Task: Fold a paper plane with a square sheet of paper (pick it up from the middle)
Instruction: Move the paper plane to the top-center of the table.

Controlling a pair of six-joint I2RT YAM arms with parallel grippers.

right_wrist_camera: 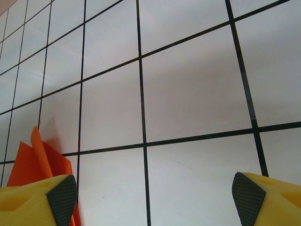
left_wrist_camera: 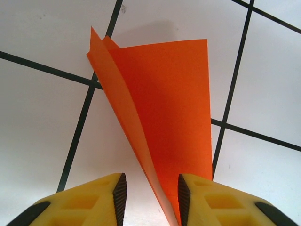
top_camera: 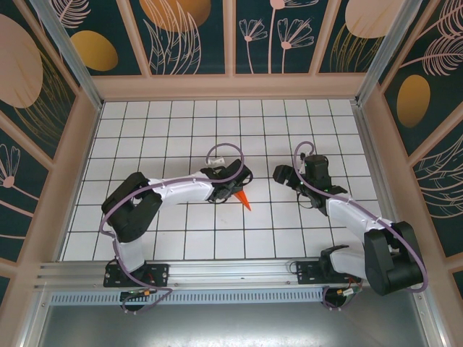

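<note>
Left wrist view puts the square sheet of paper [left_wrist_camera: 164,117] right between the fingers of the left gripper [left_wrist_camera: 152,200]. It is folded into a narrow, layered piece that tapers toward the jaws and fans out above the tabletop [left_wrist_camera: 42,132], with one loose flap peeling away along its edge. The jaws stand narrowed but not shut — the paper lies against one pad [left_wrist_camera: 183,200], while a strip of bare white shows between it and the other, so I would not call this a firm pinch. Taking it by the narrow end looks meant to keep the layers together for the next crease.

From the top external view, the paper sits about the middle of the tabletop, a little toward the near edge, an orange tip poking out from under the left wrist. The right gripper [right_wrist_camera: 155,202] hangs near it, toward the right edge, jaws wide and empty — placed, I judge, to press a fold while the left one steadies. The paper's narrow end is cut off by the frame, and I cannot tell whether it rests on the tabletop or is lifted.
</note>
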